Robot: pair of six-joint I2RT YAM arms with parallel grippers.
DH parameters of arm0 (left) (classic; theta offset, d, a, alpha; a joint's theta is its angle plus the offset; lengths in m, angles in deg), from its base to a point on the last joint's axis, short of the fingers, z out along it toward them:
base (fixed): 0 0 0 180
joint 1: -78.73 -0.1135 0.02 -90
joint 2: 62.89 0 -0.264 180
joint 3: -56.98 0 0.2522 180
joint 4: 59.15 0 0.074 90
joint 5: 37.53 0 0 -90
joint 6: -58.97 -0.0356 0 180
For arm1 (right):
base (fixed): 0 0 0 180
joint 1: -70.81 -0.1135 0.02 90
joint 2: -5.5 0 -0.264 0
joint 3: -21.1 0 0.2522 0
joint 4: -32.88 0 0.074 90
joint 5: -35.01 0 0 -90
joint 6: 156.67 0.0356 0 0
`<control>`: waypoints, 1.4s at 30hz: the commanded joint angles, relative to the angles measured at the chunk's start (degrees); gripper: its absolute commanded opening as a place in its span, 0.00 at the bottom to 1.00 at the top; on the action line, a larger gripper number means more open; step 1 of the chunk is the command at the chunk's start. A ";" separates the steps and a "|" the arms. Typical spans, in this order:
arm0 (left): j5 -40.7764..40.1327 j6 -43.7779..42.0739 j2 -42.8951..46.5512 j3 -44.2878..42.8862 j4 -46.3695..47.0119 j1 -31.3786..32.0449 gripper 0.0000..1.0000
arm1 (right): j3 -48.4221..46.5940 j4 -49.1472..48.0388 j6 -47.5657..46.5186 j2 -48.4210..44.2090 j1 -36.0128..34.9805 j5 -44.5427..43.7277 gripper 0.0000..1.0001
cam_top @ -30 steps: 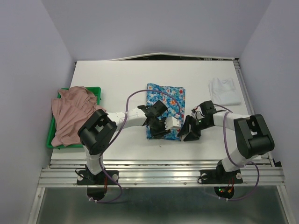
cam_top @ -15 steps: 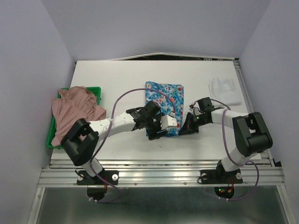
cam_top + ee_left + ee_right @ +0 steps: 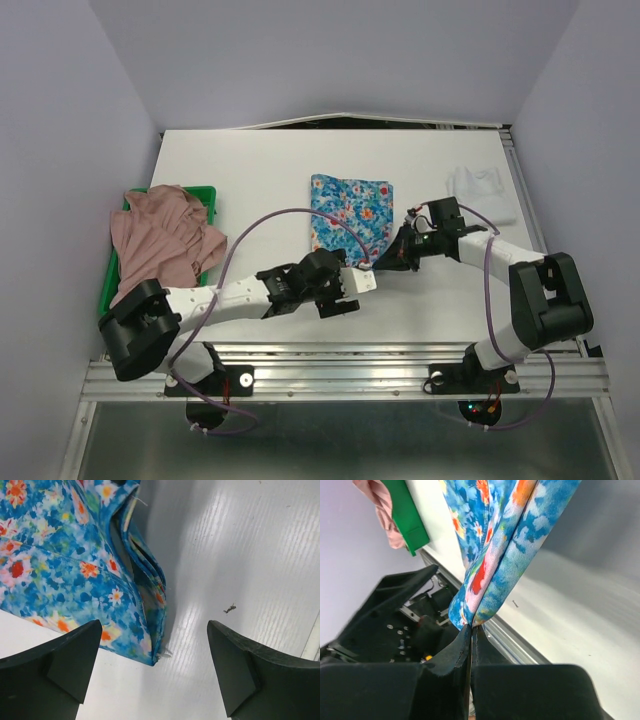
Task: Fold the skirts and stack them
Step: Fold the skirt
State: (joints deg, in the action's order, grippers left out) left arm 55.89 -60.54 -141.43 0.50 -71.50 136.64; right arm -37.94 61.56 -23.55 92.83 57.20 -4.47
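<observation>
Blue flowered skirt (image 3: 350,208) mid-fold at the centre of the worktop (image 3: 250,170): nearest me, my left end effector (image 3: 152,655) has just sprung wide and backed off the near edge, holding nothing, while my right end effector (image 3: 471,635) has clamped shut on the skirt's near right corner, so I judge the fold is now the right arm's to carry. Farther off I count three skirts in all: this one, one dusty-pink skirt (image 3: 160,245) heaped over the single green tray (image 3: 205,195) at left, and one white skirt (image 3: 480,192) at far right, none yet stacked.
</observation>
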 commanded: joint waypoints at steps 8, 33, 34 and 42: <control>-14.58 2.62 -4.07 1.24 13.53 3.44 0.90 | -2.54 -6.48 7.95 -2.34 -0.46 4.49 0.01; -19.17 1.22 -9.79 -1.75 9.77 3.79 0.00 | -0.68 -4.14 4.81 -2.87 0.60 5.82 0.15; -16.80 0.70 -9.18 -3.15 7.75 3.88 0.00 | -1.82 -2.19 0.35 -2.08 0.60 5.73 0.29; -11.24 0.25 -9.96 -8.96 -11.33 6.77 0.00 | -25.62 22.59 -27.36 8.19 4.90 5.20 0.63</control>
State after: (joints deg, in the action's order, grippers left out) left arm 41.16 -59.71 -153.93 -5.36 -73.25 141.82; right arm -51.57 71.16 -34.61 96.50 59.65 0.39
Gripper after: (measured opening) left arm 0.096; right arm 0.607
